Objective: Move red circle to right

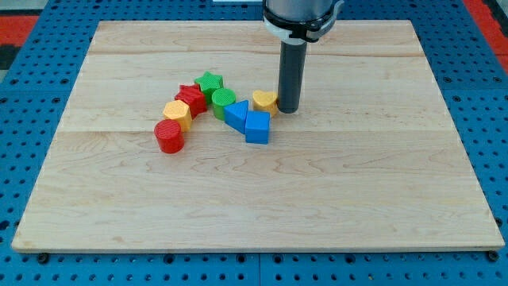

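The red circle (169, 136) is a short red cylinder at the left end of a cluster of blocks on the wooden board (254, 206). My tip (289, 110) rests on the board at the cluster's right end, touching or nearly touching the yellow heart-shaped block (264, 101). The tip is far to the right of the red circle, with the other blocks between them.
Next to the red circle are a yellow hexagon (177, 112) and a red star (190, 98). A green star (209, 83), a green rounded block (223, 102), a blue block (236, 115) and a blue cube (257, 127) fill the middle. Blue pegboard (32, 119) surrounds the board.
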### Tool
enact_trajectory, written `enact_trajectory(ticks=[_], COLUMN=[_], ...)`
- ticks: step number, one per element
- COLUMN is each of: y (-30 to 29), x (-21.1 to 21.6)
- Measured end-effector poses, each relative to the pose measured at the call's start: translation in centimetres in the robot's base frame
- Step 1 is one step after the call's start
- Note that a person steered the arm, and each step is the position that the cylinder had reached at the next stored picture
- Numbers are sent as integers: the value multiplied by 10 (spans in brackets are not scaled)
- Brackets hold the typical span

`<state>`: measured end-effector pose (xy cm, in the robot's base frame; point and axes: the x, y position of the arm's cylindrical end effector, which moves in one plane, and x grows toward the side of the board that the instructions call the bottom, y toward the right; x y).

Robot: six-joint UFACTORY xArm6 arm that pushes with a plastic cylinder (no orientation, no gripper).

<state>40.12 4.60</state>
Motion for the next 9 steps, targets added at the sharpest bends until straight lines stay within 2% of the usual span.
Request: enact_trajectory(ticks=[1, 2, 3, 4, 5, 7, 8, 9], y=[1, 44, 86, 93, 70, -133, -193, -193], x=[0, 16, 89, 178, 218, 214, 207, 201])
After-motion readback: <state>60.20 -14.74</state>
